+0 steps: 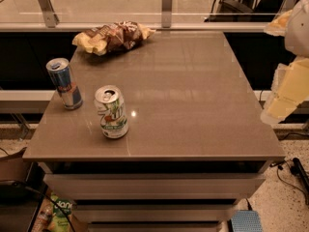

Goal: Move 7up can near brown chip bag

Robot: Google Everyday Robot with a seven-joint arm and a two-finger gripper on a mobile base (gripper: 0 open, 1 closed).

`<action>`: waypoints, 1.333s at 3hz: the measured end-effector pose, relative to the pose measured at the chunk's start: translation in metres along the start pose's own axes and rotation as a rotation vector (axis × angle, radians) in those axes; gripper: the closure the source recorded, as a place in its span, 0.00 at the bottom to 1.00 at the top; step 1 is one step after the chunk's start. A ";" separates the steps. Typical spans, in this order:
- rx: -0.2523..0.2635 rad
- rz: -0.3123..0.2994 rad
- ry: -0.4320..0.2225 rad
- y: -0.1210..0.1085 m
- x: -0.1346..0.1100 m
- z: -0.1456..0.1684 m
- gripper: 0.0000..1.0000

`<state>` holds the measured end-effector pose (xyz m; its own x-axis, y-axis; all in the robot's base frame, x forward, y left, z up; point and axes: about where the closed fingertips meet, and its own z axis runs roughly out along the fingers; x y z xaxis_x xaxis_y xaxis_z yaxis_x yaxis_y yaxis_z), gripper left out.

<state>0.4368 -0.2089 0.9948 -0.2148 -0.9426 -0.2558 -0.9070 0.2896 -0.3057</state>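
- 7up can (111, 112) stands upright on the table (193, 105), front left, near the front edge; silver top faces up
- blue and silver can (64, 83) upright just beside it, to the left and a little further back; the two are apart
- brown chip bag (113, 36) lies at the back left corner; well apart from the 7up can
- gripper (285, 100) hangs off the table's right edge, touching nothing; it is wide open
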 end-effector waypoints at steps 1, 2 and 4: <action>0.004 0.039 -0.103 0.006 -0.008 0.004 0.00; 0.001 0.081 -0.248 0.017 -0.022 0.019 0.00; -0.086 0.116 -0.531 0.025 -0.056 0.065 0.00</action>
<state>0.4498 -0.1385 0.9415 -0.1231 -0.6853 -0.7178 -0.9196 0.3508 -0.1772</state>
